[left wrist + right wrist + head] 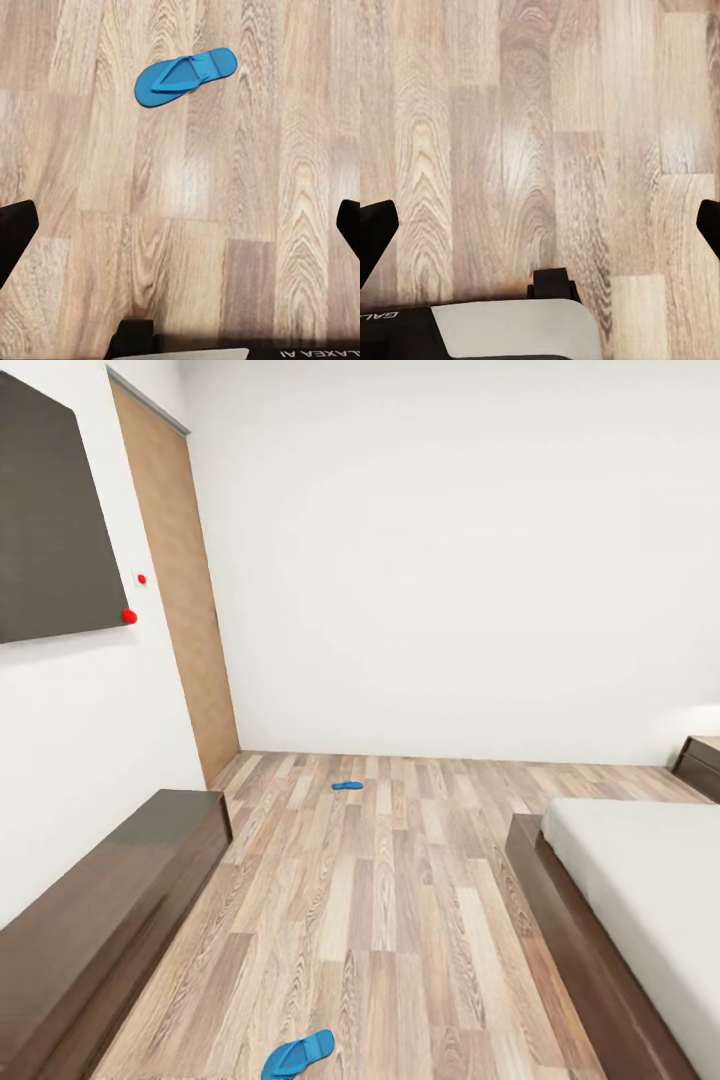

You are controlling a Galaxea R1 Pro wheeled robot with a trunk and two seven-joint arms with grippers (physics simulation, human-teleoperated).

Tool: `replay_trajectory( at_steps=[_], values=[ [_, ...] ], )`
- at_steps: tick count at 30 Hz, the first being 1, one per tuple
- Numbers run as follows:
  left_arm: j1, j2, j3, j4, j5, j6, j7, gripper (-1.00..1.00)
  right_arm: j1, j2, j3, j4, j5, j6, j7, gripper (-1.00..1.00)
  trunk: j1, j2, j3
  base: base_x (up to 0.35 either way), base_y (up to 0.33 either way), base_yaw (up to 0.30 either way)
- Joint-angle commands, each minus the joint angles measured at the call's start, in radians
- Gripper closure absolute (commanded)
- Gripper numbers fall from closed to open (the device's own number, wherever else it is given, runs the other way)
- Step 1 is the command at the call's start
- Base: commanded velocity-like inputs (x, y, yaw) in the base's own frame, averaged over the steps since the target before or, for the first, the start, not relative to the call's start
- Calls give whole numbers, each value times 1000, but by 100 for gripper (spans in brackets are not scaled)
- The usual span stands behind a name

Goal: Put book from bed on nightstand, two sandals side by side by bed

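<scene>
One bright blue sandal [298, 1054] lies on the wood-plank floor close in front of me, at the lower edge of the head view. The left wrist view looks down on this sandal [185, 76], beyond my open left gripper [180, 225], whose black fingertips [15, 232] stand wide apart and hold nothing. A second blue sandal [347, 786] lies far off near the back wall. The bed [560, 920], with its dark frame and off-white mattress [650, 880], runs along the right. A corner of a nightstand [702, 760] shows past it. My right gripper [540, 225] hangs open over bare floor. The book is out of view.
A long low dark cabinet [90, 920] lines the left wall under a dark wall panel [45, 520]. A wooden door [180, 590] stands in the far left corner. A wide strip of plank floor [380, 900] runs between cabinet and bed.
</scene>
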Motion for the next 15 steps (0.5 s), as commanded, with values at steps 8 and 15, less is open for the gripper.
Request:
replay_trajectory(
  at_steps=[8, 15],
  values=[
    [0, -1, 1, -1, -2, -1, -1, -100, 0, 0, -2, 0, 0, -2, 1, -100, 0, 0, -1, 0, 0, 293],
    [0, -1, 1, 0, -2, -1, -1, -100, 0, 0, -1, 0, 1, -2, 1, -100, 0, 0, -1, 0, 0, 293]
  ],
)
